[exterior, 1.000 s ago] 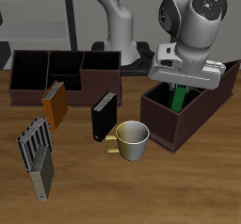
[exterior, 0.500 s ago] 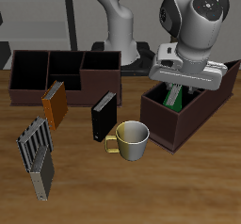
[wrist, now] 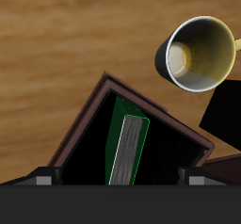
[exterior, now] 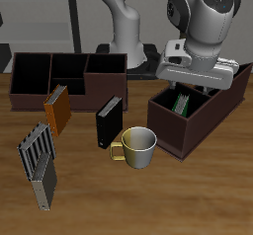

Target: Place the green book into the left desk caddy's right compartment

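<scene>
Green book (wrist: 128,151) lower now, hand (exterior: 195,81) off it.

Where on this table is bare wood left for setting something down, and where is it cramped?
Bare wood runs along the table's front edge, ahead of the mug, and between the left desk caddy and that edge. It is cramped between the orange book, the black book, the mug and the grey rack.
</scene>
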Tool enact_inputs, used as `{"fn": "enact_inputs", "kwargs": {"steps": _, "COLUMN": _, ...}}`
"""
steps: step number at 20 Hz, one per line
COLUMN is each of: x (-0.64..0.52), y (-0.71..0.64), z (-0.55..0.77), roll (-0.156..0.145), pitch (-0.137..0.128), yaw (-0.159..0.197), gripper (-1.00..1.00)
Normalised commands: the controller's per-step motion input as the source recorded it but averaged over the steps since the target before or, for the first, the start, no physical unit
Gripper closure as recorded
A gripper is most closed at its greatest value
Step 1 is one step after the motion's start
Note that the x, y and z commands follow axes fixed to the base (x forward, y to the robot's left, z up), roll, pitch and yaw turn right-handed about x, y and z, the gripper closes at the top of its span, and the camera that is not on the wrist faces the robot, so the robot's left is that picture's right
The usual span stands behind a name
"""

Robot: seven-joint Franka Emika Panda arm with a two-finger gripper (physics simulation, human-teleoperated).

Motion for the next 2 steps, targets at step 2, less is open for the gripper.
{"fn": "enact_inputs", "kwargs": {"steps": 2, "x": -0.03, "y": -0.16, "z": 0.14, "roll": -0.012, "pitch": -0.023, "yaw": 0.014, "gripper": -1.0}}
